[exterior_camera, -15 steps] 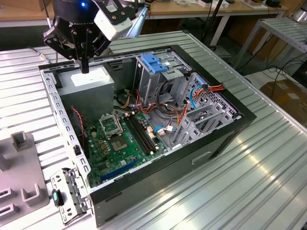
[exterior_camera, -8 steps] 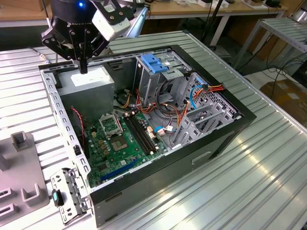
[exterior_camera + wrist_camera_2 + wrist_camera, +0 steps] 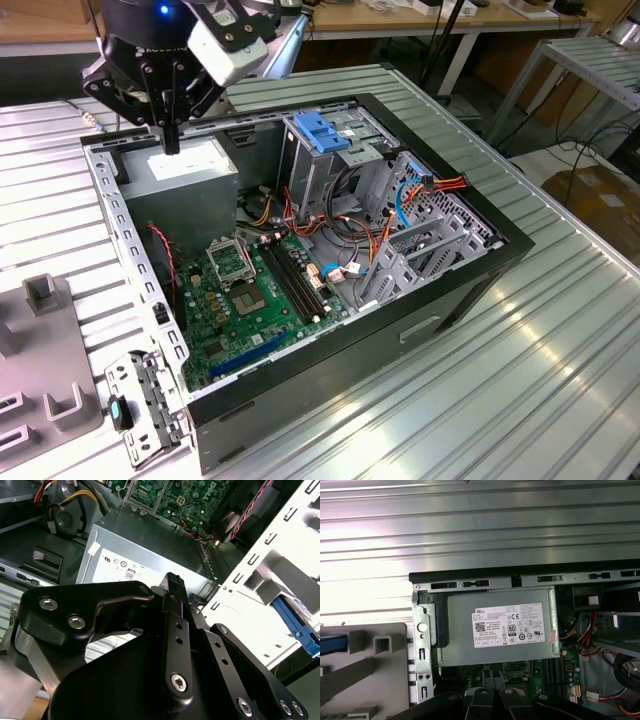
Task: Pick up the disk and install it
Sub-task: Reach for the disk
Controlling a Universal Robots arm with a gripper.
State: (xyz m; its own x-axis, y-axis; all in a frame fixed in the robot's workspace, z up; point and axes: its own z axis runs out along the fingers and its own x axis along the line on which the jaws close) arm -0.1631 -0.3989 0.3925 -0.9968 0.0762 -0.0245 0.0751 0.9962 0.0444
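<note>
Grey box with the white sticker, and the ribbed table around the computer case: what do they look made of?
The grey box looks like sheet metal with a dull, bare finish: crisp folded edges, soft sheen. The table looks like bare aluminium, probably extruded: parallel ribs with bright streaky reflections.

The desk (image 3: 520, 380) I work over is a ribbed, silvery metal top. An open black computer case (image 3: 330, 400) stands directly on it. Beside the case, toward the exterior view's left, I see a grey moulded fixture (image 3: 50, 400) with upright blocks. Between that fixture and the case lies a perforated metal bracket (image 3: 150, 400), just beside the case's corner.
</note>
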